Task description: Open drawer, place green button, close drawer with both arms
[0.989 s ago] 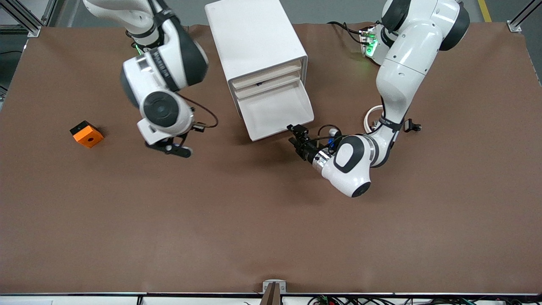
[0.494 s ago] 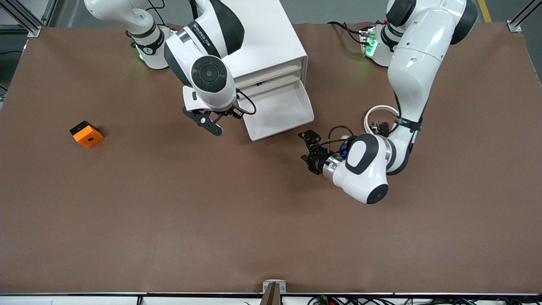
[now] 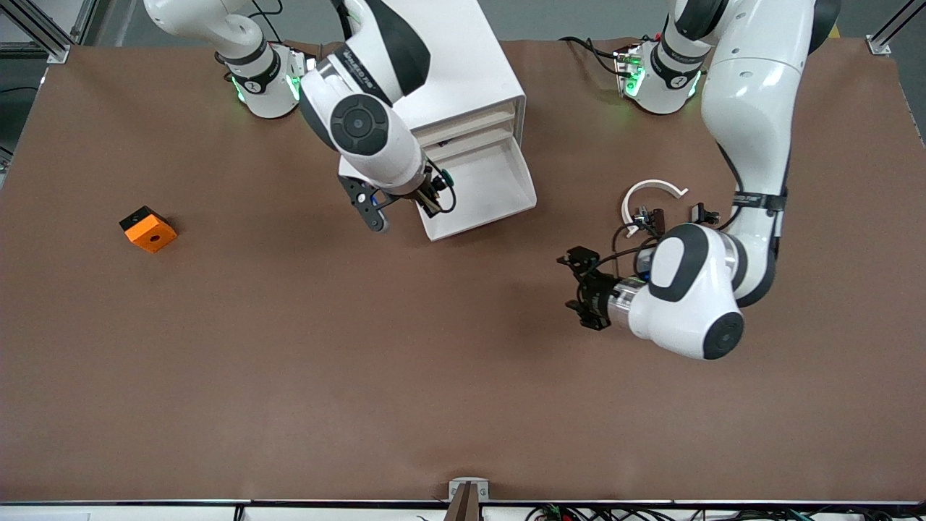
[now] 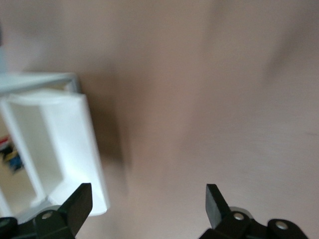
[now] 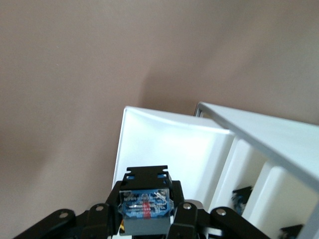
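Right gripper carrying a small part above the open drawer's corner; left gripper released and off to the side.

The right gripper point(image 3: 427, 189) is clenched on a small blue-black push-button part with a green cap point(image 5: 145, 210), poised over the corner of the shallow white tray-like drawer point(image 3: 483, 189) pulled out of the white boxy cabinet point(image 3: 434, 65). The drawer's hollow lies directly below and a little toward the cabinet from this gripper, so a short drop should land the part inside. The left gripper point(image 3: 581, 288), fingers spread wide and empty, hangs over the bare brown counter point(image 3: 362, 376), pointing toward the drawer's front but well apart from it. The right arm is plainly the nearer.
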`<state>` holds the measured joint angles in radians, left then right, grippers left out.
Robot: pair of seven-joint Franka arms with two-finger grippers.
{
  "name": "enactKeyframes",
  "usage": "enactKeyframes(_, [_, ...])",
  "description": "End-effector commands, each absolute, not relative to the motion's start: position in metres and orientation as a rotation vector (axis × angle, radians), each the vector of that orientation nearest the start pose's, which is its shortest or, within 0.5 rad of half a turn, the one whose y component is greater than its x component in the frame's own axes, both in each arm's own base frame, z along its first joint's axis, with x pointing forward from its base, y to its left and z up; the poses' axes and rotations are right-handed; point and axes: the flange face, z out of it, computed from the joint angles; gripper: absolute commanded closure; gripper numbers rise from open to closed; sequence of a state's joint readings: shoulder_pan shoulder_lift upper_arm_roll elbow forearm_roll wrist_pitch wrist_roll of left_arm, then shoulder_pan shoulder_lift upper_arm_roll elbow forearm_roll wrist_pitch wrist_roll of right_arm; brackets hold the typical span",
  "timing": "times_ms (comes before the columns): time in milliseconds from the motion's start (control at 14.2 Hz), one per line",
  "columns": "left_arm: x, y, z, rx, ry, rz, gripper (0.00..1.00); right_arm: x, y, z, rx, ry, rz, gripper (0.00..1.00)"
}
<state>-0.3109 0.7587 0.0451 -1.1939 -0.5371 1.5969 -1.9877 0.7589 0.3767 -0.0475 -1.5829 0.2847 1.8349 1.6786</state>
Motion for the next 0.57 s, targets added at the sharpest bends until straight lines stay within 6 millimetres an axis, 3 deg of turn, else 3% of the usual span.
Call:
enactKeyframes(0, [0.676,-0.226,0.361,2.174,2.143,-0.790,0.00,0.465,0.470,0.400,-2.644,1.705,0.454,0.86])
enactKeyframes(141, [0.681,-0.206,0.370,2.320,1.992,-0.695,0.00,0.457,0.477,0.388,-2.641,1.761,0.462,0.86])
enactKeyframes(283, [0.680,-0.201,0.377,2.470,1.850,-0.618,0.00,0.449,0.485,0.371,-2.669,1.767,0.471,0.86])
enactKeyframes(353, [0.678,-0.199,0.395,2.571,1.714,-0.548,0.00,0.445,0.492,0.364,-2.672,1.758,0.465,0.86])
enactKeyframes(494, [0.677,-0.194,0.408,2.713,1.482,-0.479,0.00,0.438,0.504,0.340,-2.684,1.771,0.458,0.86])
